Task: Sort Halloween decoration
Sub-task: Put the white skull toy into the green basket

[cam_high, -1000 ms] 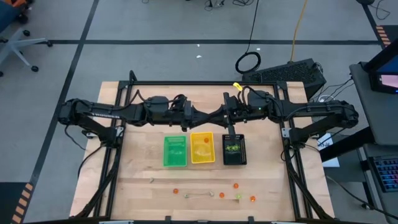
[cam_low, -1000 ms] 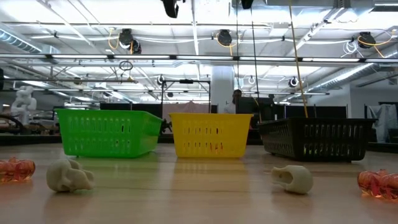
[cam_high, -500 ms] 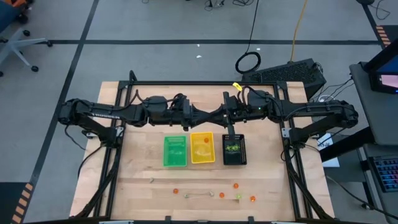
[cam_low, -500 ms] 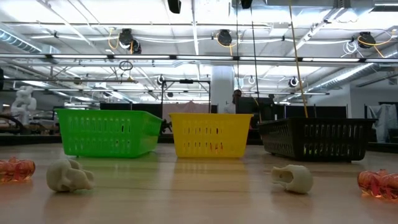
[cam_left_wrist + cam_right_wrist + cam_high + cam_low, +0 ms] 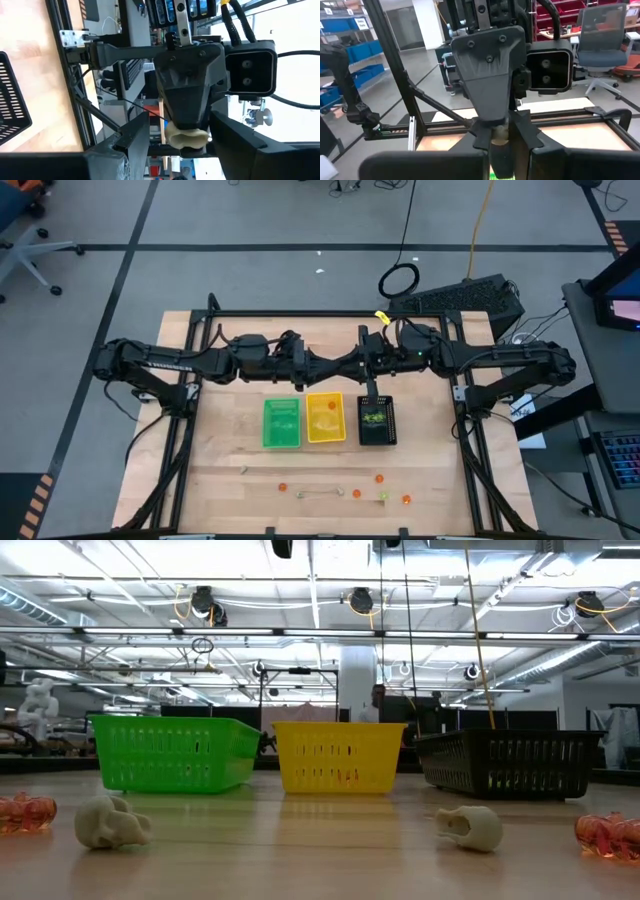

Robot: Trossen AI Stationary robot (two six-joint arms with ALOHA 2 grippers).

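The right gripper (image 5: 352, 366) pinches a pale trinket (image 5: 187, 140) at its fingertips, in the air behind the trays. The left gripper (image 5: 326, 367) faces it nose to nose, with its fingers spread on either side of the piece, though whether they touch it I cannot tell. This looks like a hand-over, and that is where the risk lies. If the right lets go before the left has closed, the trinket falls. The meeting point is behind the yellow tray (image 5: 325, 396), not over it, so the piece would likely land on the table (image 5: 220, 450) or bounce into the wrong tray. The piece is small and rounded, so a left grip that closes off-centre could squeeze it out sideways. With the two heads so close, a small misjudged move could knock the fingers together. The green tray (image 5: 266, 423) and black tray (image 5: 362, 420) flank the yellow one. More trinkets lie well apart along the near edge: pale ones (image 5: 110, 821) and orange ones (image 5: 607, 835) not yet sorted.
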